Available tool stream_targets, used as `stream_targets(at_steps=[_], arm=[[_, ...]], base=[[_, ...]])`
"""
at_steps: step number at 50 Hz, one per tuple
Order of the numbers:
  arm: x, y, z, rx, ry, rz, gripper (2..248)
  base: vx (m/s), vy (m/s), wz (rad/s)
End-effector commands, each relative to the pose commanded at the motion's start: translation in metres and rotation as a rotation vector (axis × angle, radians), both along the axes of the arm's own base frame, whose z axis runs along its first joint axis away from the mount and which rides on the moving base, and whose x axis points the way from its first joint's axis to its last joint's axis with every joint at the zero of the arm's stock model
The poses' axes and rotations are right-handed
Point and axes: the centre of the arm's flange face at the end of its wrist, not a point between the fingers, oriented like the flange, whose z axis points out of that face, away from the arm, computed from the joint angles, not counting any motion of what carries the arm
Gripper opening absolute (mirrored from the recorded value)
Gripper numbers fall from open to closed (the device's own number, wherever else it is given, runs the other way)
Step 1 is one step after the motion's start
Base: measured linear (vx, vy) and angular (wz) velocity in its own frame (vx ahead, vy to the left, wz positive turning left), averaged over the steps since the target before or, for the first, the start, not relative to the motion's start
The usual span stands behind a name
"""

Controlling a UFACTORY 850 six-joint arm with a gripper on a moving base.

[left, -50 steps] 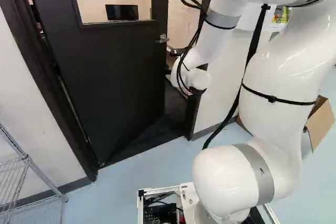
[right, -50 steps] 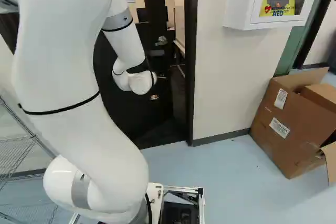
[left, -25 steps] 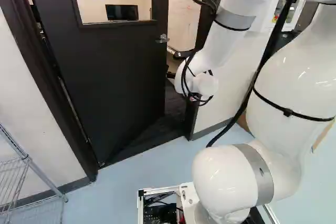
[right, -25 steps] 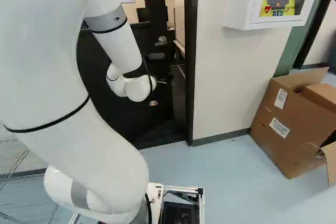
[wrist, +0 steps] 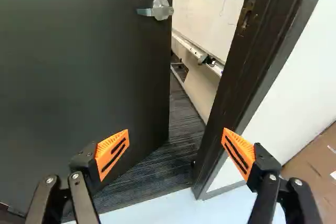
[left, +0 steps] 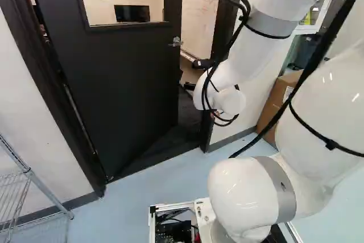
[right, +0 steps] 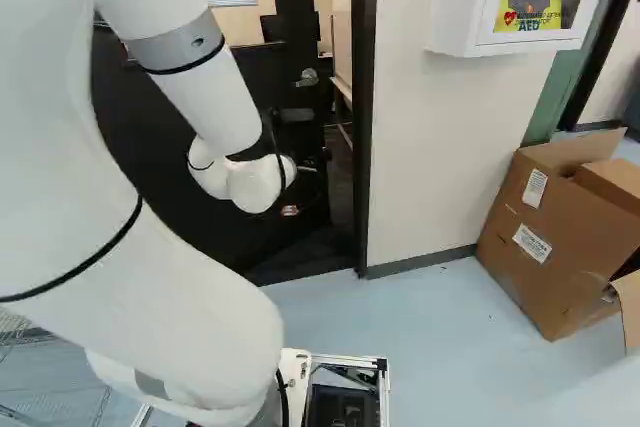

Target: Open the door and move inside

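The pale wall (right: 440, 157) stands to the right of the doorway. The dark door (left: 119, 83) is partly open, swung inward, and through its window one sees the room behind. Its free edge is well apart from the dark door frame (wrist: 270, 30), and dark carpet shows in the gap. The white arm (left: 304, 118) reaches forward to this doorway. Beyond the gap, there is a whiteboard (wrist: 210, 6) on the inner wall. At the right of the right base view, an open cardboard box (right: 545, 237) is on the floor, near the wall. A wire shelf (left: 46, 189) stands at the left of the left base view. A white cabinet (right: 455, 7) hangs on the wall, with a yellow device inside. The end effector (right: 301, 190) is spread wide, with nothing between its orange pads (wrist: 113, 153). It faces the gap. The metal door handle (wrist: 160, 9) is ahead of it, on the door near the free edge, untouched.
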Motion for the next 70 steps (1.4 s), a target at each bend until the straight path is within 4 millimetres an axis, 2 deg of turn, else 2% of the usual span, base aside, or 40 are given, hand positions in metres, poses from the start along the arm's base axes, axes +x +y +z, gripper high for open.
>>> stream_targets(at_steps=[10, 17, 70], arm=[[-0.02, -0.001, -0.002, 0.0, -0.005, -0.008, 247], [-0.026, -0.002, -0.002, 0.0, -0.007, -0.009, 247], [-0.027, -0.002, -0.002, 0.0, -0.007, -0.009, 247]], base=[[0.0, 0.0, 0.0], [0.0, 0.0, 0.0], [0.009, 0.0, -0.001]])
